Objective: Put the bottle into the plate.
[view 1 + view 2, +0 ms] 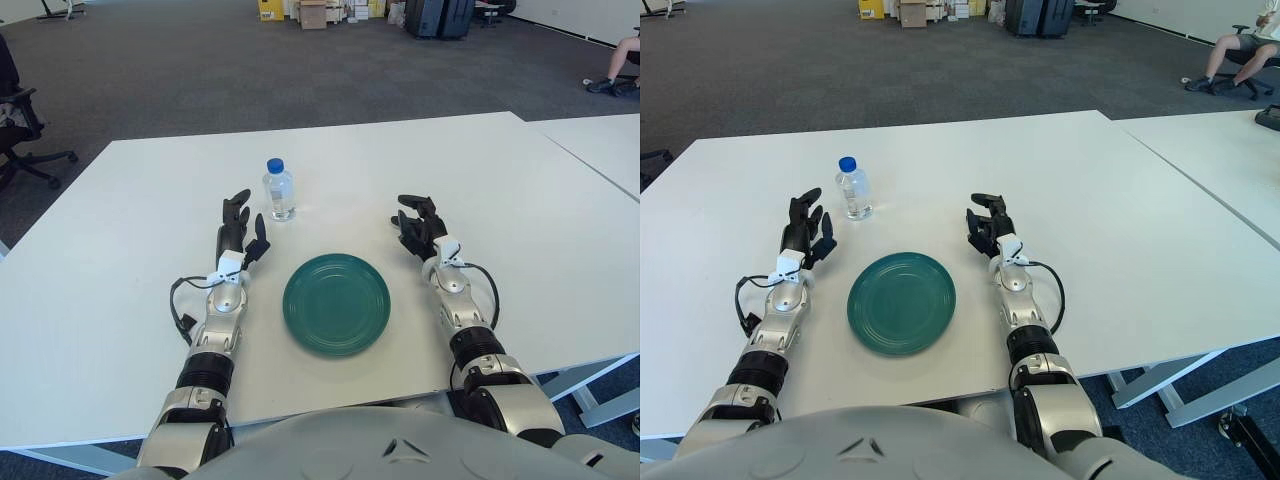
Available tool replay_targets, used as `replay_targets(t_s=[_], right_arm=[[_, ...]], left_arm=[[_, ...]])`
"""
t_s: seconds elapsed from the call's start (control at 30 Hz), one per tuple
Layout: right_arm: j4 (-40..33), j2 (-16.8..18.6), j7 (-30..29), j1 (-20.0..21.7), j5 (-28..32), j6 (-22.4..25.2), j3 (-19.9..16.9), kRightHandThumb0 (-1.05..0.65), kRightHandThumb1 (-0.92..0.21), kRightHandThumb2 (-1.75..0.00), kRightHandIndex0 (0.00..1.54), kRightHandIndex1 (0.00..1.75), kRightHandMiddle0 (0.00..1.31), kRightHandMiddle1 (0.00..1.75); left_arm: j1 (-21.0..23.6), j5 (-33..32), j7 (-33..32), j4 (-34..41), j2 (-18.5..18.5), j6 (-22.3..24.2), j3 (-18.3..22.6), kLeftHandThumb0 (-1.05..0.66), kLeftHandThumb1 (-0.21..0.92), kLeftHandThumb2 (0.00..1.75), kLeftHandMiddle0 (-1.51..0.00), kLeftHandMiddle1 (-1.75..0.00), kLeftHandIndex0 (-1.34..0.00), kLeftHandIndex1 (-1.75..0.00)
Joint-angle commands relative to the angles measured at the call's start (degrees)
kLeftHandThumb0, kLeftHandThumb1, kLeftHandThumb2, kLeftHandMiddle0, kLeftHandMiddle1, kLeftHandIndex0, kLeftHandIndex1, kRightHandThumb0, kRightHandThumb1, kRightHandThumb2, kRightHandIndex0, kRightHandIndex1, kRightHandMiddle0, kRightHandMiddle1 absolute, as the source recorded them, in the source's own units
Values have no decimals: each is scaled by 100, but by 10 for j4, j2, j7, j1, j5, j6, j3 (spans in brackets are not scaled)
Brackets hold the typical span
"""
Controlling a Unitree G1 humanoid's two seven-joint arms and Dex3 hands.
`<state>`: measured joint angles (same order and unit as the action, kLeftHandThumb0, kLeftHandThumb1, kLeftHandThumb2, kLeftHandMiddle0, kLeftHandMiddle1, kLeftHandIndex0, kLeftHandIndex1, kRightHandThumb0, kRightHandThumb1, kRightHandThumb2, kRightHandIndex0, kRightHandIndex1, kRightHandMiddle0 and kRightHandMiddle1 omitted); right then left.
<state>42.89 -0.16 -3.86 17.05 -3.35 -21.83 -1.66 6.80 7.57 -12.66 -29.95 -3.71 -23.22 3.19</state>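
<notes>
One plate (336, 303) was seen in the left eye view, round, dark green and glossy, lying flat on the white table (120, 260) with nothing held in it. Beyond it and toward the robot's left, the bottle (279, 189) was found standing upright on the table, apart from the plate. The bottle was clear plastic with a blue cap; whether water was inside could not be told with certainty. The left hand (240, 232) was shown just beside the bottle, on its near left side, with its dark fingers extended and relaxed and nothing grasped. The right hand (420, 227) was shown to the right of the plate's far edge, its fingers loosely curved, not clenched, and nothing held.

Viewed from the right eye, the plate (901, 302) was again seen bare, between the two forearms. The bottle (854, 189) was placed beyond the plate's far left rim, upright, near the left hand (806, 228) but not touched by it. The right hand (984, 222) was shown well apart from the bottle, released. A seated person (1238, 48) was partly visible in the far right corner.
</notes>
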Motion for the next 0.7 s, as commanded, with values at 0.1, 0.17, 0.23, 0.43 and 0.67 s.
replay_targets(t_s=[0.1,0.17,0.23,0.43,0.67], right_arm=[[2,-2,3,6,3,-2,-2,-66,-92,-65,31,82,0,102],[5,-2,2,6,3,-6,-2,-67,-92,-66,31,82,0,103],[8,-3,2,7,3,-10,-3,-67,-92,-66,31,82,0,103],[13,-2,3,8,3,-17,-3,-68,-92,-67,30,82,0,105],[17,-1,5,9,5,-21,-3,-68,-92,-67,30,82,0,108]], left_arm=[[14,-2,3,10,-4,4,2,-71,92,84,-37,0,0,-80],[12,-1,2,12,-4,4,2,-71,92,85,-37,0,0,-80],[10,-1,1,15,-3,4,1,-72,92,85,-37,0,0,-80],[12,0,-1,14,-3,7,2,-73,92,85,-37,0,0,-79],[13,-1,0,13,-3,11,2,-73,92,86,-38,-1,0,-80]])
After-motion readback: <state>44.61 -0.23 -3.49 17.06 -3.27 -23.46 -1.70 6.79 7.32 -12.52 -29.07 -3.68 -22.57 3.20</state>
